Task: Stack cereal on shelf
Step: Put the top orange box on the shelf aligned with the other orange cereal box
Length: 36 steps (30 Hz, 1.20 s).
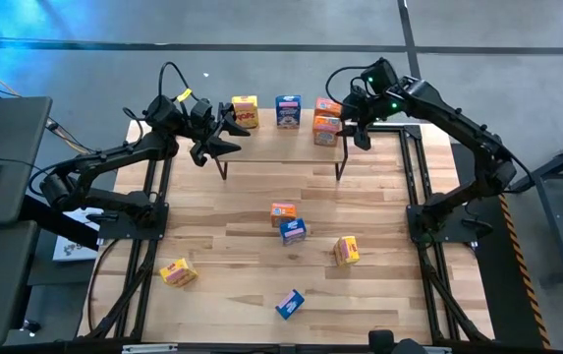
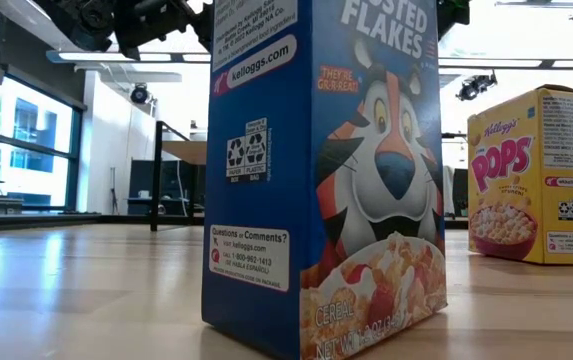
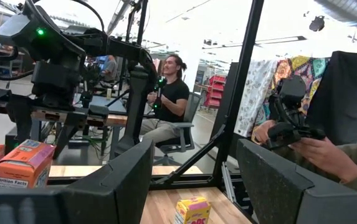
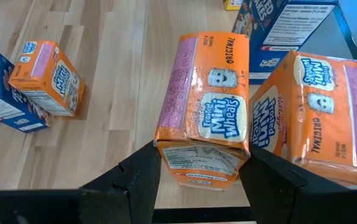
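The right claw [image 4: 200, 177] is setting an orange cereal box [image 4: 204, 109] on the shelf [image 1: 281, 141], its fingers straddling the box and seemingly just easing their pinch (a second orange box [image 4: 312, 115] is standing just beside it). Next, it likely needs to spread fully and lift clear. The left claw [image 1: 224, 131] is hovering half-spread at the shelf's other end, reaching past the yellow box [image 1: 245, 111].

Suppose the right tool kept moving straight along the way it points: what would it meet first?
Probably the orange Mini-Wheats box right between the right tool's fingers on the shelf; a second orange box sits just beside it. Depth to contact is unclear.
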### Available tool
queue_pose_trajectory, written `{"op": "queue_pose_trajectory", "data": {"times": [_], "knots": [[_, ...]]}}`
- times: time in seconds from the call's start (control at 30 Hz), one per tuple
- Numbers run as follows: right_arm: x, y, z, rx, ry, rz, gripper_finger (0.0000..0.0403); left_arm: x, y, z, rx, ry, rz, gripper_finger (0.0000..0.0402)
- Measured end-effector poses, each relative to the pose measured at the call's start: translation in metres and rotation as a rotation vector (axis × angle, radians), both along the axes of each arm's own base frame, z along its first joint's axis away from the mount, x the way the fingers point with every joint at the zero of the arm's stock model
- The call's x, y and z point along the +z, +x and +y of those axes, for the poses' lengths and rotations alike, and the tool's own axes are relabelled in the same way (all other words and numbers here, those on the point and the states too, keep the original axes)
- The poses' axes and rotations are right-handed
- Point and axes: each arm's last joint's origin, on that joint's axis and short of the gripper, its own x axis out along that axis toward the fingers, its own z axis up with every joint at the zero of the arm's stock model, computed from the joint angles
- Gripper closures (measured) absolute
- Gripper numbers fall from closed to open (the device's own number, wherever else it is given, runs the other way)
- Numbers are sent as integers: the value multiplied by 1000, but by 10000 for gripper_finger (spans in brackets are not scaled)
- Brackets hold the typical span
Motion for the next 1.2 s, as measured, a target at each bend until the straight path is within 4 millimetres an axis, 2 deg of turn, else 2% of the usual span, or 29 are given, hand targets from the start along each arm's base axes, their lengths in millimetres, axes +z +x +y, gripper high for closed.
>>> {"op": "queue_pose_trajectory", "data": {"times": [0.2, 0.77, 1.0, 1.2], "knots": [[0, 0, 0, -2, 1, -4, 188, 0, 0, 0, 0, 0, 0, 178], [2, 0, 0, -25, 3, -6, 185, 0, 0, 0, 0, 0, 0, 178], [8, -5, 4, -54, -28, -9, 185, 0, 0, 0, 0, 0, 0, 178], [23, -17, 14, -96, -79, -27, 185, 0, 0, 0, 0, 0, 0, 178]]}}
